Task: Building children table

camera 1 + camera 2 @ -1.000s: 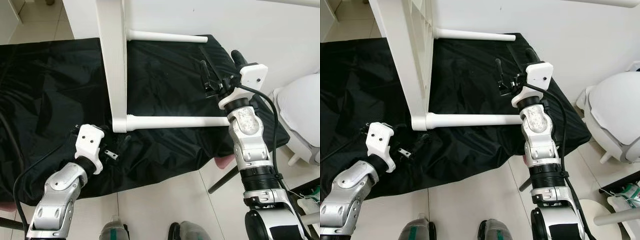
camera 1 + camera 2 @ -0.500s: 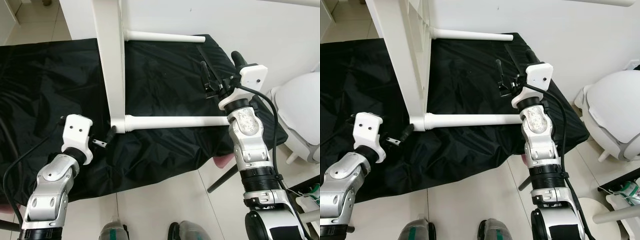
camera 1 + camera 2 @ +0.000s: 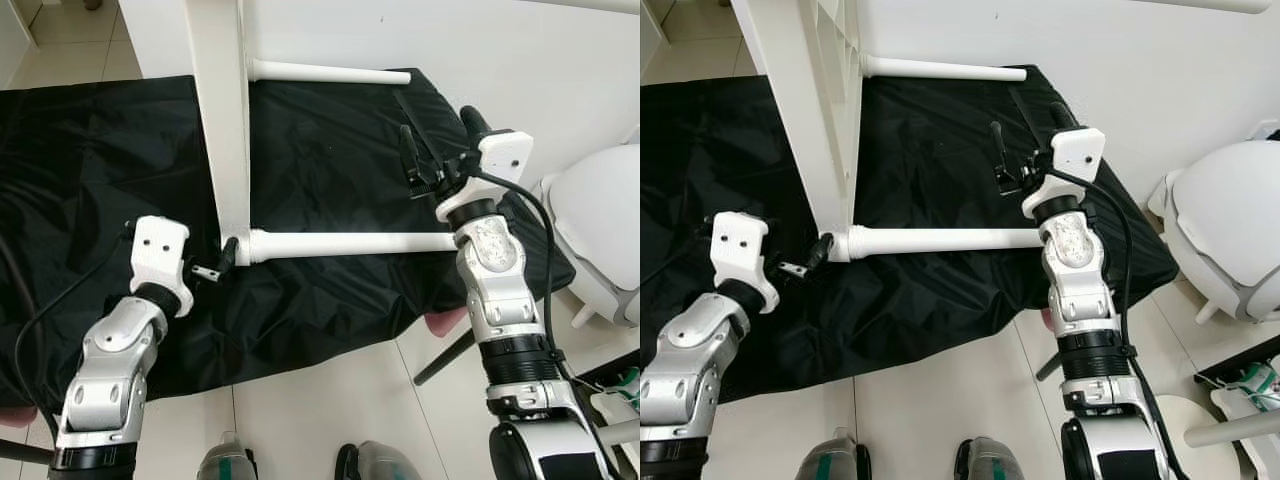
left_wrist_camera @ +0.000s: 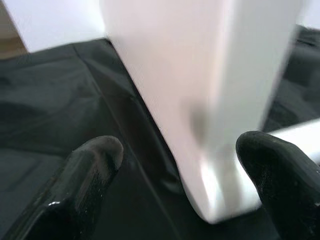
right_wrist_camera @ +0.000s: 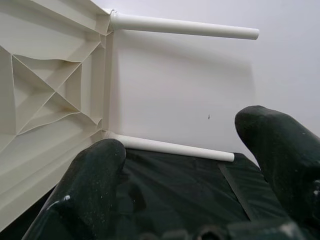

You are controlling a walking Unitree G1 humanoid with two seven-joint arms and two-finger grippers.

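Observation:
A white children's table lies tipped on its side on a black cloth [image 3: 100, 150]. Its tabletop [image 3: 225, 120] stands on edge, and its ribbed underside [image 5: 45, 115] faces my right arm. Two round white legs stick out sideways, the near leg [image 3: 350, 242] and the far leg [image 3: 330, 72]. My left gripper [image 3: 222, 258] is open at the tabletop's lower corner [image 4: 210, 150], where the near leg joins. That corner sits between its fingertips [image 4: 95, 155]. My right gripper [image 3: 437, 130] hangs open above the cloth past the near leg's free end, holding nothing.
A white wall [image 3: 560, 60] rises just behind the table. A rounded white object [image 3: 600, 220] stands at the right on the tiled floor [image 3: 330, 400]. The cloth's front edge ends close to my feet [image 3: 225, 462]. A dark rod [image 3: 445, 360] slants out below the cloth.
My left gripper has moved forward from the cloth's front up to the table's lower corner. The right arm has barely moved.

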